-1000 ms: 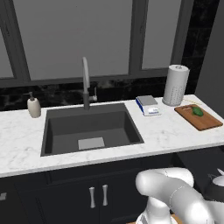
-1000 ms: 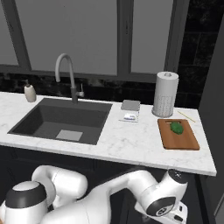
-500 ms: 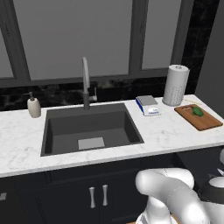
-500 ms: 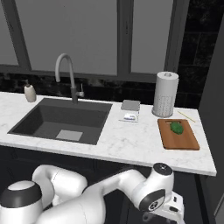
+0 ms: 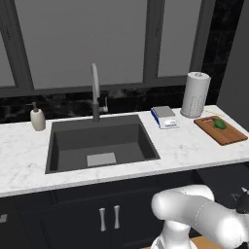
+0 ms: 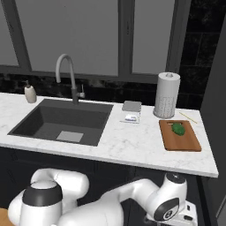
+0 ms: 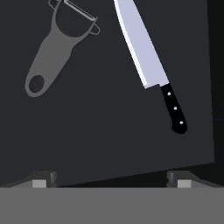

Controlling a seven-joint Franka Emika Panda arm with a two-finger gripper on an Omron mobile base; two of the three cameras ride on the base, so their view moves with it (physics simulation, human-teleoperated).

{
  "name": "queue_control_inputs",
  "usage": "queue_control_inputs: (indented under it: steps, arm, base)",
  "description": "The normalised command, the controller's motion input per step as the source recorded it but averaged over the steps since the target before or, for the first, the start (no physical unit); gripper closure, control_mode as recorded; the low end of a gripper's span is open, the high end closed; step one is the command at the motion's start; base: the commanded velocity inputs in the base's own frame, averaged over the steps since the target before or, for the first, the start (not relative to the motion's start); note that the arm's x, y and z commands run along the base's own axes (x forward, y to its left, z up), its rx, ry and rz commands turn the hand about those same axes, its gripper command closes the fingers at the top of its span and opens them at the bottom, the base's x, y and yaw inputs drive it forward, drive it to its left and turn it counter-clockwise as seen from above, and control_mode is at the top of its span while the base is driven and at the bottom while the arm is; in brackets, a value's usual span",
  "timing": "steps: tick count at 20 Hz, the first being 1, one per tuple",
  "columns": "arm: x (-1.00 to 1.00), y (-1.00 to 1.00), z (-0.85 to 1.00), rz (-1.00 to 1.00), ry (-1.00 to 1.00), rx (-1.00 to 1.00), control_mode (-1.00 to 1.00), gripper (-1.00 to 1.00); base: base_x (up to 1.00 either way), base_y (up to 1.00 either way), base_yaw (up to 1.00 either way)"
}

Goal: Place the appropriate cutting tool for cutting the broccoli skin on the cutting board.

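- Hand view looks down onto a dark flat surface, probably a drawer floor. On it lie a grey Y-shaped peeler and a chef's knife with a pale blade and black riveted handle, near each other but apart.
- For skin, the peeler is my pick (judgement from the task wording).
- Peeler handling, judged: light, stiff, smooth-sided, likely to skate on the flat floor when nudged. Lies flat, so little height to catch. Best hold looks like across the narrowing handle between the blade yoke and the hanging hole, fingers square to its long axis; avoid the thin blade bridge.
- Gripper: tips set wide apart at the bottom of the hand view, nothing between them.
- Cutting board sits on the counter's right end, just in front of the paper towel roll; the broccoli rests on its far half. A blue-and-white scale lies between board and sink.
- In the right base view the wrist hangs low, beneath the counter edge under the board.
- Against half a second ago: counter items unmoved; the wrist sits lower and further right in the right base view.
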Motion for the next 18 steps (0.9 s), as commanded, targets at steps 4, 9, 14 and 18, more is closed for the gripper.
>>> queue_control_inputs:
  steps: [4,9,14,18]
  arm:
    - [0.12,-0.51,-0.23,0.02,0.11,0.10,-1.00,-1.00]
    - [0.09,-0.50,-0.33,0.03,0.01,0.14,-1.00,-1.00]
    - [0.13,-0.21,-0.55,0.03,0.00,0.10,-1.00,-1.00]
    - [0.22,-0.11,-0.43,0.06,-0.02,0.02,-1.00,-1.00]
  base:
    - [0.00,0.00,0.00]
    - [0.00,0.00,0.00]
    - [0.00,0.00,0.00]
    - [0.00,0.00,0.00]
